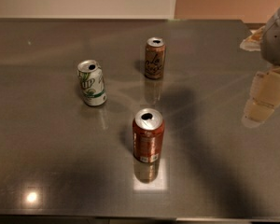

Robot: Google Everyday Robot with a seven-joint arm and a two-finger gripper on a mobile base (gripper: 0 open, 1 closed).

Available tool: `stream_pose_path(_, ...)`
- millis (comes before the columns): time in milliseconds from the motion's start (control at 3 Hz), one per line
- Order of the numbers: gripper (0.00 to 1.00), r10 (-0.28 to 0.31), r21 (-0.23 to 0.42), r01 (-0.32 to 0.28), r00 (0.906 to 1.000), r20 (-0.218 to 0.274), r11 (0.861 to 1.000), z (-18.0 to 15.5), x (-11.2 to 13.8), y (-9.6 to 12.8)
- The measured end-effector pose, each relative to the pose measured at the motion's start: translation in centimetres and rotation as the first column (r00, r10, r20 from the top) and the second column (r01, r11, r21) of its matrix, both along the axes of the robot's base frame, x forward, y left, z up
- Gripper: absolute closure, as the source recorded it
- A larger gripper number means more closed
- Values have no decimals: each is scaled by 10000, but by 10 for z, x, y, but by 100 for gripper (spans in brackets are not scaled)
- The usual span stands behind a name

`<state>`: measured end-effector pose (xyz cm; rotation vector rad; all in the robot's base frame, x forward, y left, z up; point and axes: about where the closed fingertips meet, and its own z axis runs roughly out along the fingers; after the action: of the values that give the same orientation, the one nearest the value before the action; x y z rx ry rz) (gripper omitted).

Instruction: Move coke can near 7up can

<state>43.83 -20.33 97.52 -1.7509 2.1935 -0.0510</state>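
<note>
The coke can (148, 135), red-orange with a silver top and a small white patch near its base, stands upright on the dark table (46, 171) near the front middle. The 7up can (91, 83), white with green lettering, stands upright to the left and further back. My gripper (266, 99) hangs at the right edge of the view, above the table and well to the right of the coke can, touching neither can.
A brown can with script lettering (154, 58) stands upright at the back middle, behind the coke can. The pale shape at the far right edge of the view is part of my gripper. A light wall runs behind the table.
</note>
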Motion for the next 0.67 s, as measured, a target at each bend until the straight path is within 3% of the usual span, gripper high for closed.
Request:
stream_pose_path(333,0,653,585,-650,9979,-42,9962,-3,-5,23)
stream_pose_path(667,0,1584,1197,-1554,9872,-164,9806,-10,-15,51)
